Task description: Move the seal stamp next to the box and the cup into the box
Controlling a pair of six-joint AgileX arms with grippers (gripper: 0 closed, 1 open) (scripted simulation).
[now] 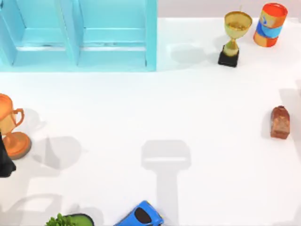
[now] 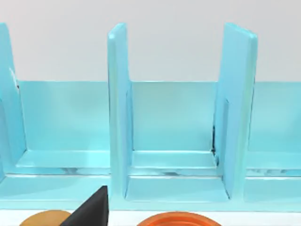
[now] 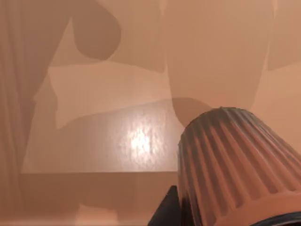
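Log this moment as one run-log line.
seal stamp: top view's right, far from box | cup: close in right wrist view, beside dark gripper part | left arm: top view's left edge, by orange trophy

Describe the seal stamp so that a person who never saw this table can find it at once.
Start at the big light-blue box at the table's far left and cross to the right edge. About halfway down that edge stands the seal stamp, a small reddish-brown block. Unlike the gold trophy and striped can beyond it, it is short, plain and alone.
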